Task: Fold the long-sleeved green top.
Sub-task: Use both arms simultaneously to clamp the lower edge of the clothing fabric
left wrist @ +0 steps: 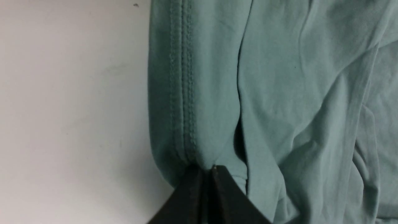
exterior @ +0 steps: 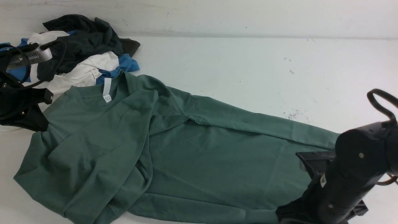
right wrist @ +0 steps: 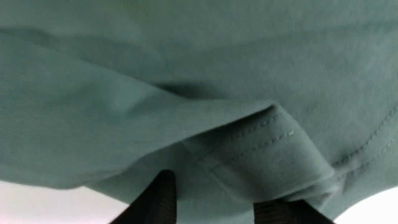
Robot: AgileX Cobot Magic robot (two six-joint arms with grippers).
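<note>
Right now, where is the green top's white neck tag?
Front view: the tag sits left, at the collar of the green top, beside the white shirt.

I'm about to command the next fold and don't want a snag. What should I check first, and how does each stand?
1. Left gripper shut on the green top at its hem: ok.
2. Right gripper open: ok.
3. Top lying smooth: not ok, bunched folds on the robot's left.
4. Pile of other garments clear of the top: not ok, touching at the neck.
5. Both sleeves tucked in: cannot tell.
</note>
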